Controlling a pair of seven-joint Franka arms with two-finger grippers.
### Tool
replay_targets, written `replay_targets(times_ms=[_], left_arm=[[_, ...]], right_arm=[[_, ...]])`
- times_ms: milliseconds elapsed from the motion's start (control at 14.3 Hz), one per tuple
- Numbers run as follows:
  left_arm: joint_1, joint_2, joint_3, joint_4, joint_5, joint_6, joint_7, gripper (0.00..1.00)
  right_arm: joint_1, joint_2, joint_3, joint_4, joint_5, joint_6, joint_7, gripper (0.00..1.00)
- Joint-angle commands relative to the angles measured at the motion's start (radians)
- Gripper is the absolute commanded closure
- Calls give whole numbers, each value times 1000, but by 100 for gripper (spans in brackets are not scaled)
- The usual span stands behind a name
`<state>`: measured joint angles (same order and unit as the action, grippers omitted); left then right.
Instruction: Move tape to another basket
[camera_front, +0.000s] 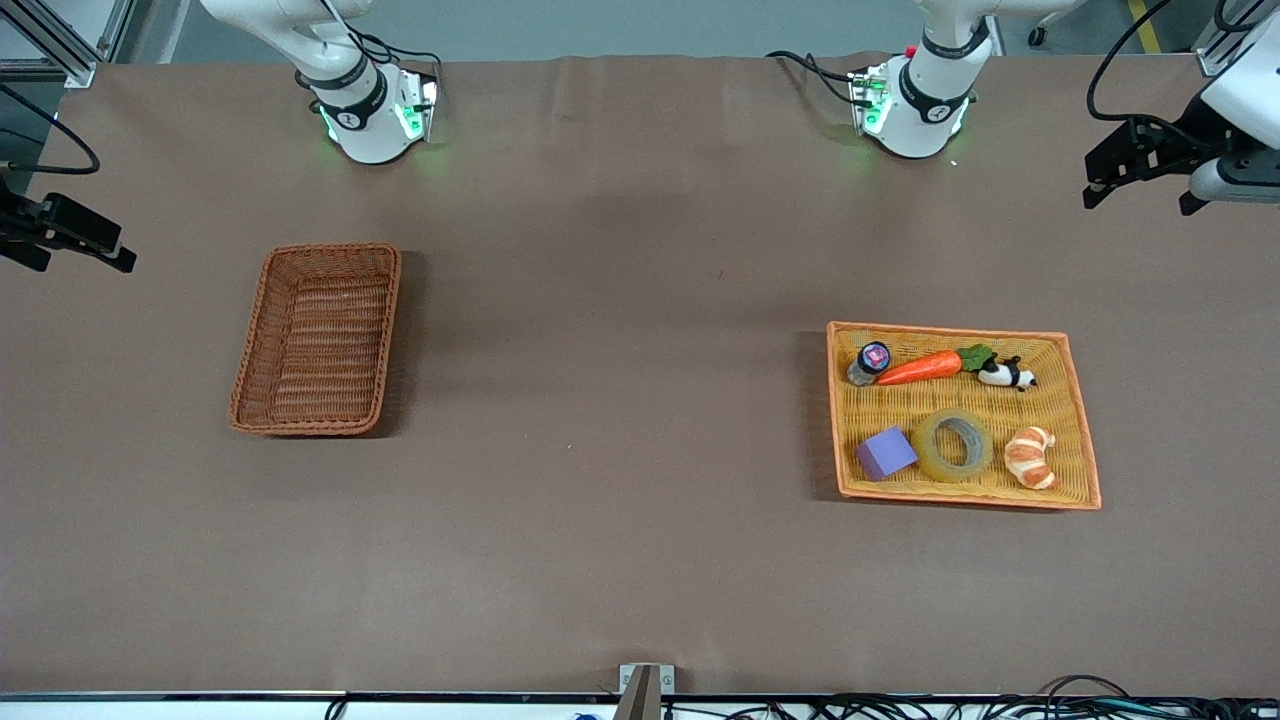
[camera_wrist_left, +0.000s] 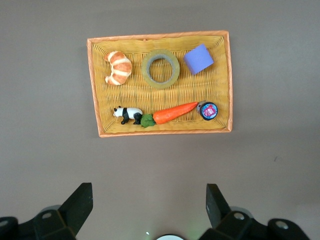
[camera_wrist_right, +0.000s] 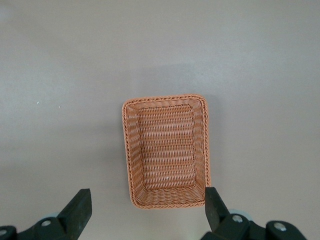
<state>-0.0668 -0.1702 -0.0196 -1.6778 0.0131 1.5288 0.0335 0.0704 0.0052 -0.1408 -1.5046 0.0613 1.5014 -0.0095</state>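
Observation:
The tape (camera_front: 930, 447), a translucent yellowish ring, lies flat in the flat yellow basket (camera_front: 948, 327) toward the left arm's end of the table, between a purple block and a croissant. It also shows in the left wrist view (camera_wrist_left: 144, 70). The dark reddish-brown wicker basket (camera_front: 385, 340) stands empty toward the right arm's end, and shows in the right wrist view (camera_wrist_right: 166, 150). My left gripper (camera_front: 1140, 200) is open and empty, high up at the table's end; in its wrist view (camera_wrist_left: 149, 192) it is apart from the yellow basket (camera_wrist_left: 157, 36). My right gripper (camera_front: 80, 262) is open and empty, high up; its wrist view (camera_wrist_right: 147, 195) looks down on the brown basket.
The yellow basket also holds a purple block (camera_front: 885, 453), a croissant (camera_front: 1030, 457), a toy carrot (camera_front: 925, 367), a small panda figure (camera_front: 1008, 374) and a small round jar (camera_front: 870, 362). Bare brown table lies between the two baskets.

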Motion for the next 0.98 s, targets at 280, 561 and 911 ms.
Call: replay_targets(times_ms=[280, 561, 911], left_arm=[[2, 118, 4, 87, -8, -9, 2, 0], [68, 253, 1, -6, -4, 236, -7, 0], [73, 423, 0, -149, -2, 500, -9, 0]], right_arm=[[-98, -7, 127, -2, -15, -4, 19, 0], [-69, -4, 87, -2, -15, -1, 19, 0], [-75, -4, 87, -2, -14, -1, 19, 0]])
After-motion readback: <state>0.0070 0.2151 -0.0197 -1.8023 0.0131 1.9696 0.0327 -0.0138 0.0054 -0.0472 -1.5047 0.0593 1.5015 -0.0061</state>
